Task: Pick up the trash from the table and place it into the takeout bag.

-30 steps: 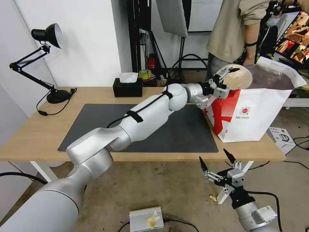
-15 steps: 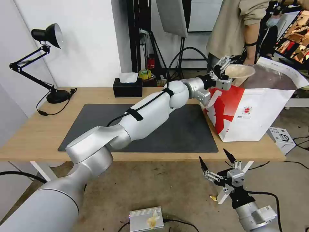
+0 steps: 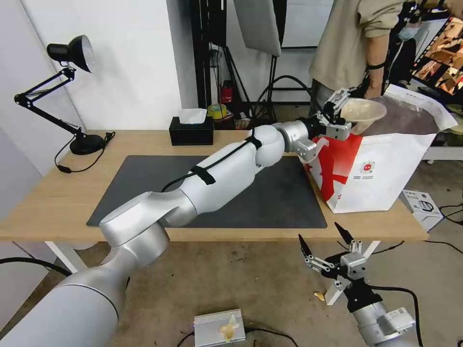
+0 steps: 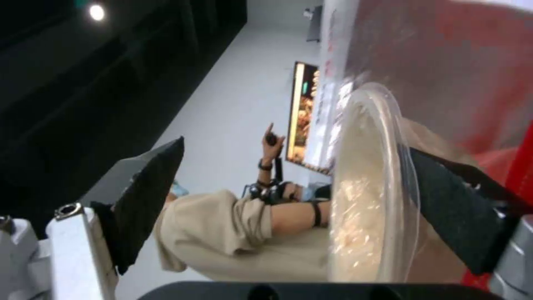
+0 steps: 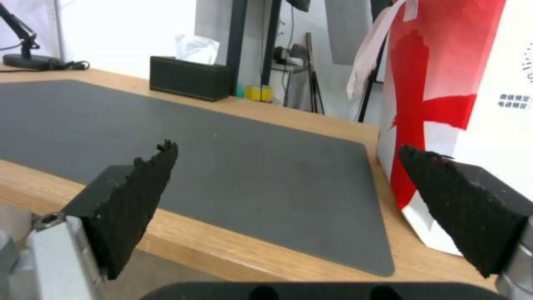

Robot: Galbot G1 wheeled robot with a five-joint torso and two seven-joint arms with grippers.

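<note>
The tan paper bowl (image 3: 362, 109) sits upright at the mouth of the red-and-white takeout bag (image 3: 381, 183), at the right end of the table (image 3: 48, 202). My left gripper (image 3: 342, 113) reaches over the bag's near rim. It is open: in the left wrist view the fingers (image 4: 150, 196) stand wide apart. The bowl (image 4: 361, 208) lies against one finger only, beside the bag's red wall (image 4: 519, 137). My right gripper (image 3: 324, 237) hangs open in front of the table's front edge with nothing in it. It faces the dark mat (image 5: 222, 166) and the bag (image 5: 489, 83).
A black tissue box (image 3: 191, 130) stands at the table's back edge and a black desk lamp (image 3: 72, 53) at the far left. A person stands behind the bag. A white box (image 3: 424, 207) and a silver box (image 3: 219, 327) lie on the floor.
The bowl has turned from facing me on its side to upright and shifted right over the bag's mouth. My left gripper's fingers are still spread apart. The right arm has not moved.
</note>
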